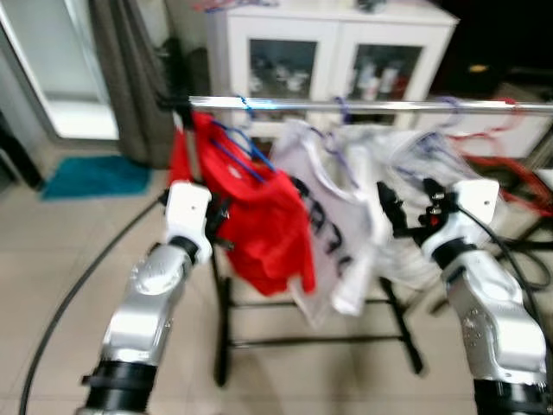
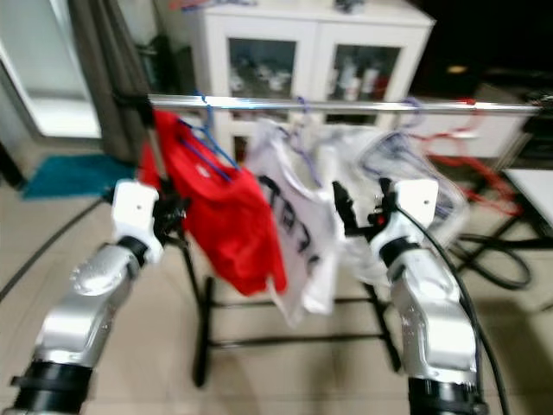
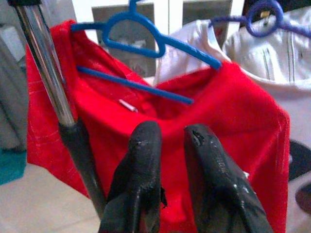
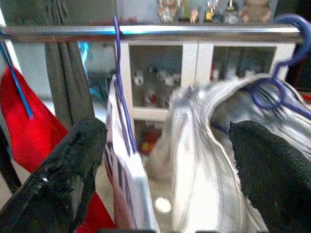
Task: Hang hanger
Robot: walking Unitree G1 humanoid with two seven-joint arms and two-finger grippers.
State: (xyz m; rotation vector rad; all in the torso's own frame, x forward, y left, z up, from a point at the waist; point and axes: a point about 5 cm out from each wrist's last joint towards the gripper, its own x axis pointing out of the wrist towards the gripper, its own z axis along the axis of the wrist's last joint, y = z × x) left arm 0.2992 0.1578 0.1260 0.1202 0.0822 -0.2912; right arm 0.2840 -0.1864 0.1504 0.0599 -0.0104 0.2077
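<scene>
The blue hanger (image 3: pixel 146 48) hangs on the metal rail (image 1: pixel 371 106), tilted, its bar sloping down inside the red shirt (image 1: pixel 259 216). The left gripper (image 3: pixel 170 160), fingers nearly together, seems just short of the shirt. The right gripper (image 4: pixel 165 170) is spread wide before the white garments (image 4: pixel 194 145).

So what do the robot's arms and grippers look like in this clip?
Both arms are silver with black bands near the elbows, ending in white wrist blocks. The left gripper and right gripper have two long black fingers. A black cable loops off the right wrist.
</scene>
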